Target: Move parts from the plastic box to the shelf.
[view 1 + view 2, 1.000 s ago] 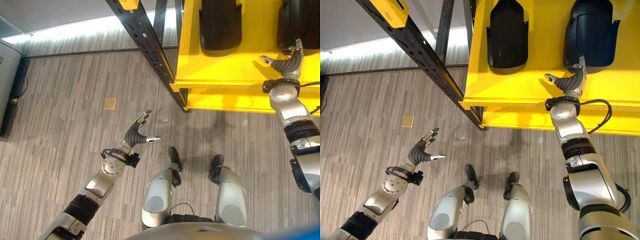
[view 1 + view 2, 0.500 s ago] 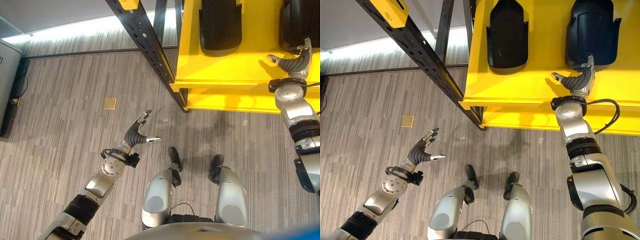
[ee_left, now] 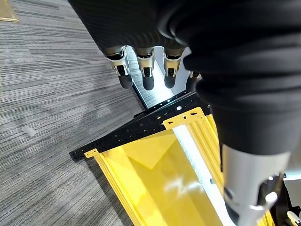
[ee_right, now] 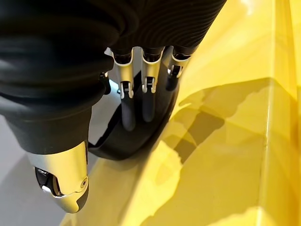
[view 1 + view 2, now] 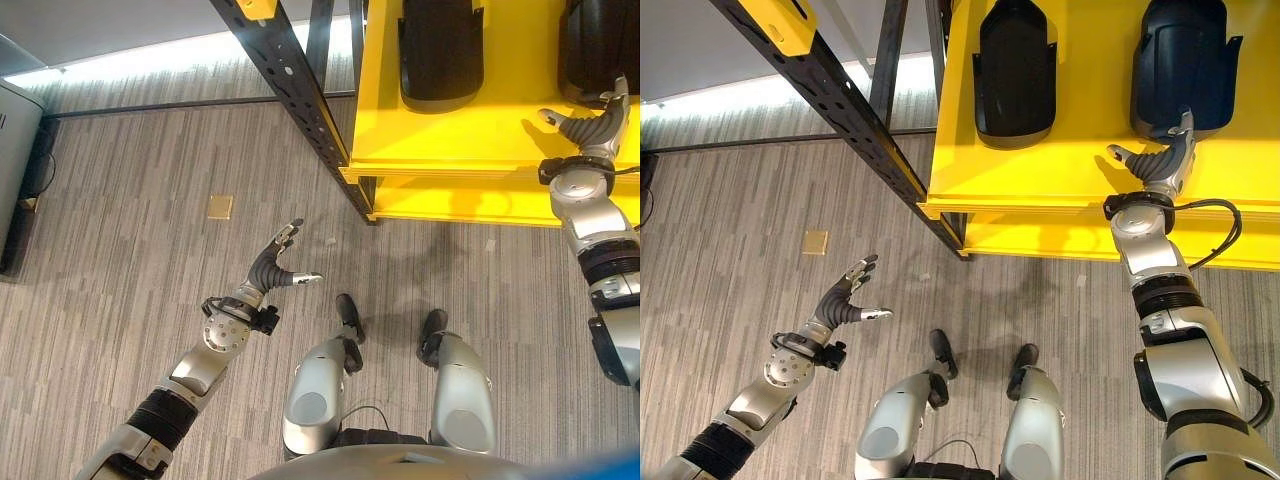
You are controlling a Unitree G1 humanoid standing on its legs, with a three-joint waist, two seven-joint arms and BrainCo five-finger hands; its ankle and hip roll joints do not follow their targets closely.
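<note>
Left eye view: the left hand (image 5: 268, 272) hangs over the carpet (image 5: 120, 200), fingers spread and relaxed, holding nothing. The right hand (image 5: 590, 125) is up on the yellow shelf (image 5: 440, 150), fingers straight, tips at the near edge of a black part (image 5: 600, 45). A second part (image 5: 440, 45) lies well to its left on the same shelf. A black upright (image 5: 290, 85) slants past the shelf corner.

Right eye view: both parts, the left one (image 5: 1015, 70) and the right one (image 5: 1183, 65), lie flat on the shelf (image 5: 1040, 170), apart from each other. The right hand (image 5: 1160, 165) is open, thumb splayed aside, fingers against the right part's near rim.

Left wrist view: the left hand's fingers (image 3: 143, 70) point out straight and apart, with shelf (image 3: 155, 179) and upright (image 3: 136, 129) beyond.

Right wrist view: the right hand's fingers (image 4: 141, 99) lie straight on the dark curved part (image 4: 136, 136), touching but not gripping.

The parts look like moulded plastic shells: probably light, stiff and rather smooth, so likely to slide on the painted shelf. A hold across the rim or side walls seems safer than the rounded back.
</note>
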